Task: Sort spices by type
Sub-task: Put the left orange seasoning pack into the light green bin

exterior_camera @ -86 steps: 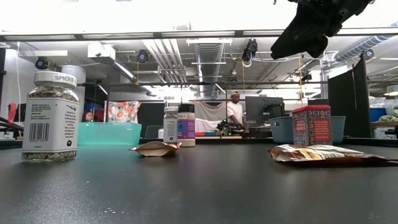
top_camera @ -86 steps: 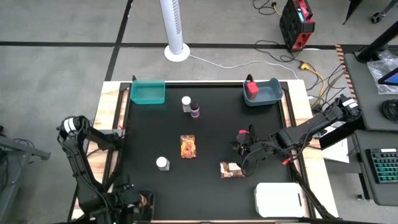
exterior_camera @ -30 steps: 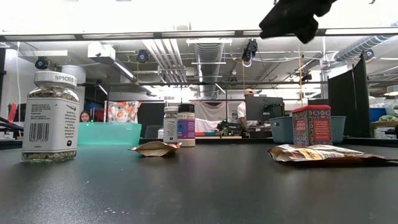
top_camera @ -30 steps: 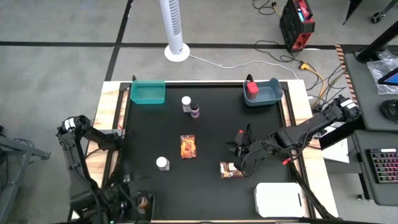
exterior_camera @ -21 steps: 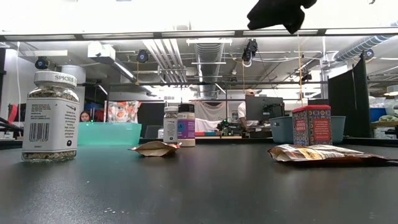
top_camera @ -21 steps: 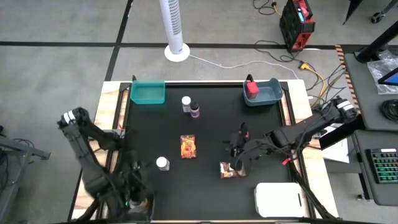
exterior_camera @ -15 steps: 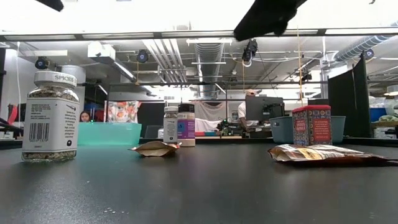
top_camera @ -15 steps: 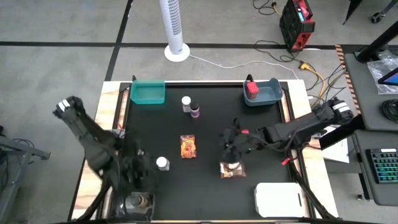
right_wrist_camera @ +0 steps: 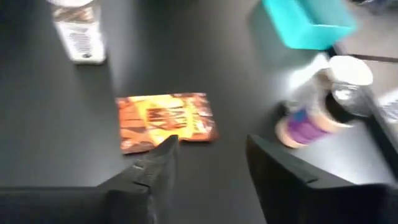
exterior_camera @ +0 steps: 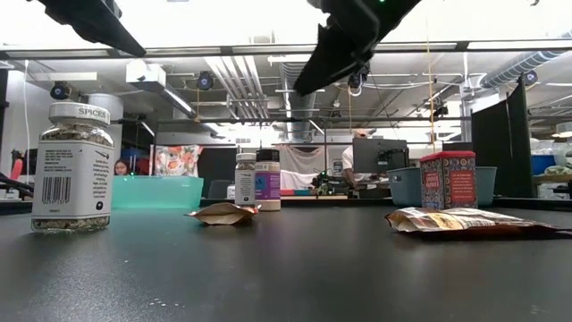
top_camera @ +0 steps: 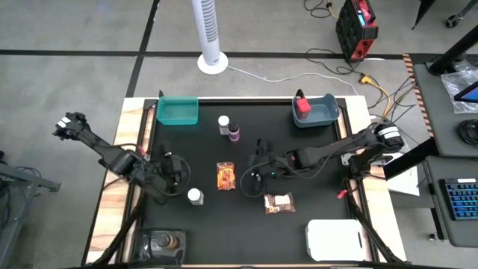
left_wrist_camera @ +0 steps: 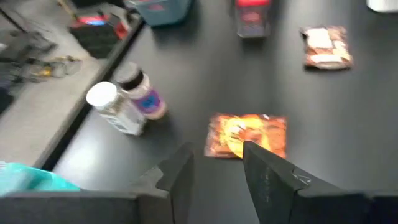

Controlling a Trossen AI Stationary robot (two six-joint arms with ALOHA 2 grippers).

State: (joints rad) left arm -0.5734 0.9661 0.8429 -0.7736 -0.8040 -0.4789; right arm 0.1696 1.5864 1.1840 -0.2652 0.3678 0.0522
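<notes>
The orange packet (top_camera: pixel 226 176) lies flat at the table's centre, with both arms converging on it. Your right gripper (top_camera: pixel 250 177) hangs just at its 3 o'clock, fingers parted and holding nothing. Your left gripper (top_camera: pixel 173 172) hovers farther off at its 9 o'clock, also parted and empty, close to the white-capped bottle (top_camera: pixel 195 196). You look to be in the approach step. Next, bring one gripper down over the packet's edge; a flat pouch needs a low, careful pinch.
</notes>
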